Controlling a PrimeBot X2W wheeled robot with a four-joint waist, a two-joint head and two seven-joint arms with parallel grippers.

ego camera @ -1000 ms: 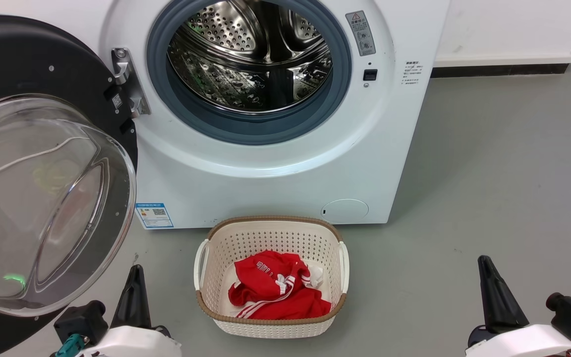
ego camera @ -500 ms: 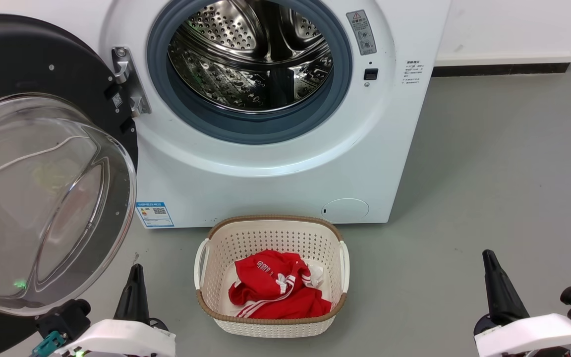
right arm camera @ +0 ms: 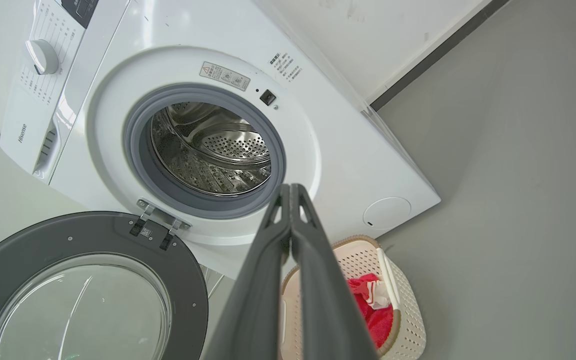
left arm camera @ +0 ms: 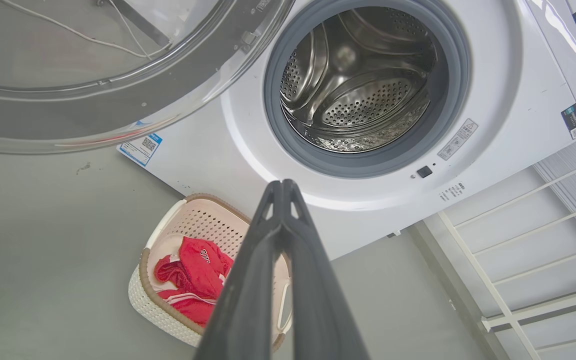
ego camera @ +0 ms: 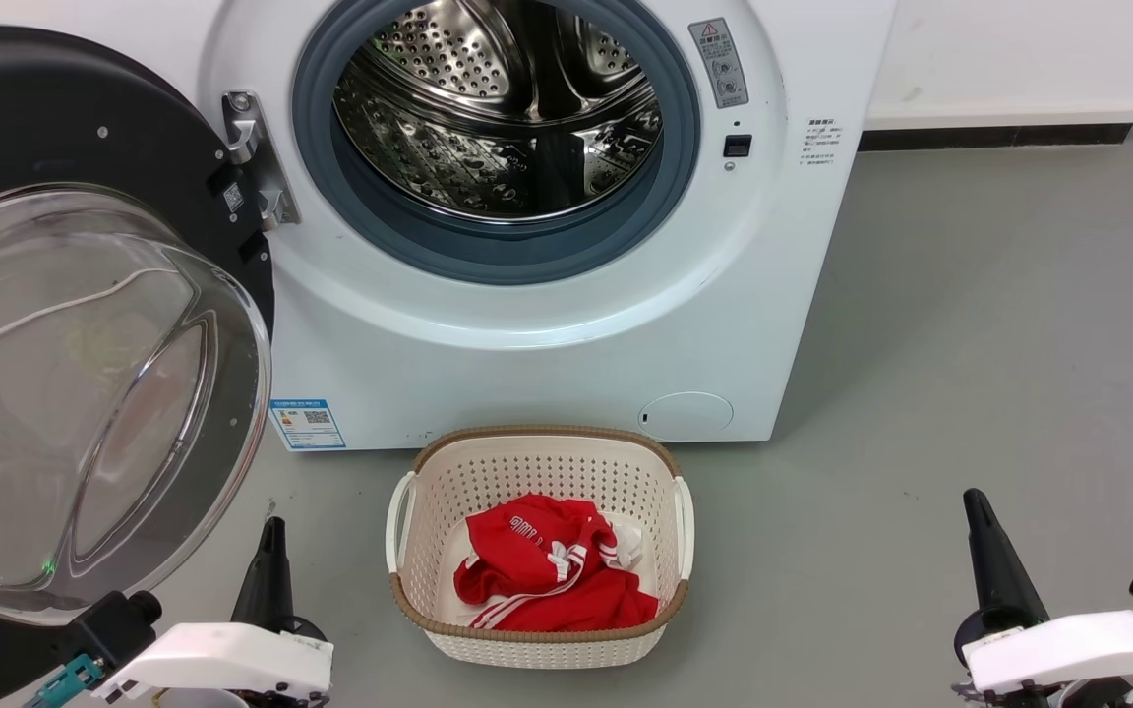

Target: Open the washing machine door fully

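Observation:
The white washing machine (ego camera: 527, 344) fills the top of the head view, its steel drum (ego camera: 498, 108) exposed inside the grey-blue gasket. The washing machine door (ego camera: 85, 393), a black disc with a bulging glass bowl, stands swung wide to the left on its hinge (ego camera: 252, 162); it also appears as the door (right arm camera: 83, 295) and the door (left arm camera: 93, 75) in the wrist views. My left gripper (ego camera: 271, 536) is shut and empty at the lower left, just right of the door's lower rim. My right gripper (ego camera: 975, 506) is shut and empty at the lower right, over bare floor.
A cream perforated laundry basket (ego camera: 429, 531) with a brown rim sits on the grey floor before the machine, holding a red garment (ego camera: 547, 575). A white wall with dark skirting (ego camera: 999, 133) runs behind on the right. A white rack (left arm camera: 528, 260) stands beside the machine.
Both grippers have turned but stayed near the bottom edge of the head view, the fingertips sitting at about the same height as before. The door, machine and basket have stayed put.

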